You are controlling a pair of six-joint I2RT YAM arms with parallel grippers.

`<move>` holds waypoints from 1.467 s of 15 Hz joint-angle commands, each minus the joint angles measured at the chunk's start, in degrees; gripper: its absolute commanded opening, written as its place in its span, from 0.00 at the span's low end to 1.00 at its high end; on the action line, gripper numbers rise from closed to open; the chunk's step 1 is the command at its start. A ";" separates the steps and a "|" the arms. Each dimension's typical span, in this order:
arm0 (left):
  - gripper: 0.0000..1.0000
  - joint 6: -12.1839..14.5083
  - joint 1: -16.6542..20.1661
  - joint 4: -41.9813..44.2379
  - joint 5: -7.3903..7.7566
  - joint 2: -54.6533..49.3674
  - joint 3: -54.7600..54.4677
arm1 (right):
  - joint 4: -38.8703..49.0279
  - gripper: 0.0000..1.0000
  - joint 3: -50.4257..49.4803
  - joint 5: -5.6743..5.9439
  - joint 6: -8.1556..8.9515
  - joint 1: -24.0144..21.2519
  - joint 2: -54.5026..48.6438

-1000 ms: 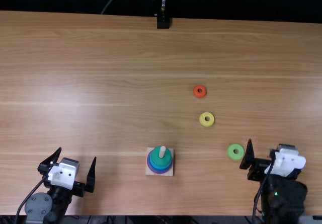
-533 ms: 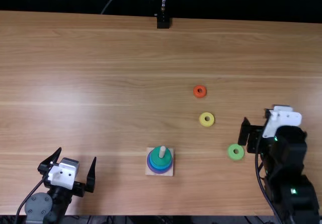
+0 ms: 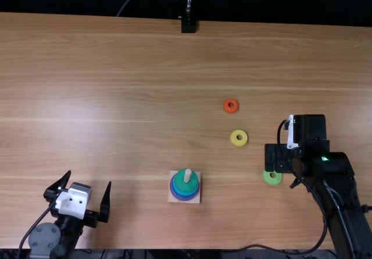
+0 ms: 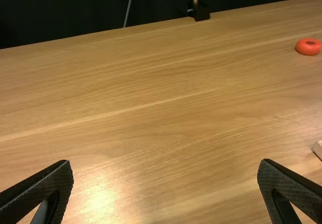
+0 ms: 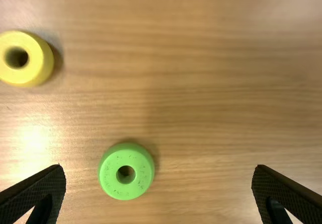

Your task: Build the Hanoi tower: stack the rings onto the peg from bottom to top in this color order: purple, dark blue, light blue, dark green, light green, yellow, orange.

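Fetching the light green ring (image 5: 111, 176) seems the step; the right pincer (image 5: 159, 167), spread wide, needs centring, then lowering. Left pincer (image 4: 165, 163): also spread.

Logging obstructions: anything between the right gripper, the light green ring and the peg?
Nothing visible stands between the right gripper and light green ring, or between it and the peg; the yellow ring lies off that line.
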 commanded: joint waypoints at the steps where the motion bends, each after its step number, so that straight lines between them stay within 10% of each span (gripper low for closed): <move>1: 1.00 0.86 0.37 -4.53 0.59 -0.67 -6.00 | -0.13 1.00 1.82 -1.33 5.82 0.77 2.02; 3: 1.00 0.86 0.37 -4.53 0.59 -0.67 -6.00 | -0.13 1.00 1.74 -7.13 12.36 0.68 4.83; 5: 1.00 0.86 0.37 -4.53 0.59 -0.67 -6.00 | -0.13 1.00 1.82 -9.45 12.67 0.68 6.59; 22: 1.00 0.86 0.37 -4.53 0.59 -0.67 -6.00 | 0.82 1.00 0.51 -8.93 11.83 -0.29 17.22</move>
